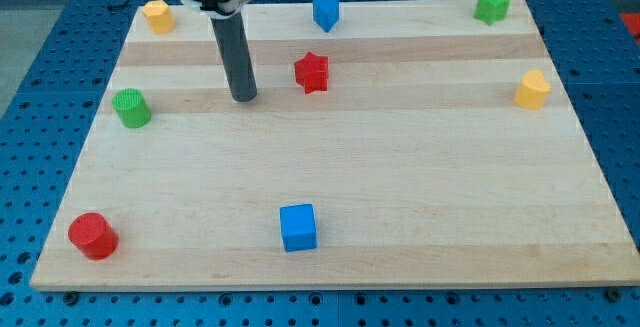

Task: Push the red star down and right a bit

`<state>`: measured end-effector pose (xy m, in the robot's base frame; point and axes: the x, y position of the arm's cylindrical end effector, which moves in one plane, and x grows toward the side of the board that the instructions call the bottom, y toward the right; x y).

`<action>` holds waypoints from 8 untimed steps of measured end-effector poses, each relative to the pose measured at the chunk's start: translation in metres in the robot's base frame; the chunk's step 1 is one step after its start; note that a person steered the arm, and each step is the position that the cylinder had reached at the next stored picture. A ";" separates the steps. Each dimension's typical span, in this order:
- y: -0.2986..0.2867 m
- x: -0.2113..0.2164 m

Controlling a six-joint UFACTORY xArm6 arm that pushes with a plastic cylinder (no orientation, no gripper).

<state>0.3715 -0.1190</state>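
A pale wooden bench (400, 187) carries scattered blocks, spaced apart so each can be pushed alone. My tip (243, 98), a bare rod with no gripper, so nothing is clenched or held, rests near the red star (312, 72), at its eight o'clock, not touching. The star sits upper centre.

The arm above my tip (243, 97) is cut off by the view's top edge, so only the rod and the lower part of its mount show. Far to the right of my tip and lower, the surface (420, 197) loses its lower right corner at the view's right edge. The rod hides a strip of the surface behind it.
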 end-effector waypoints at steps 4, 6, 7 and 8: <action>0.047 -0.039; 0.081 -0.008; 0.089 0.000; 0.087 -0.018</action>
<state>0.3539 -0.0318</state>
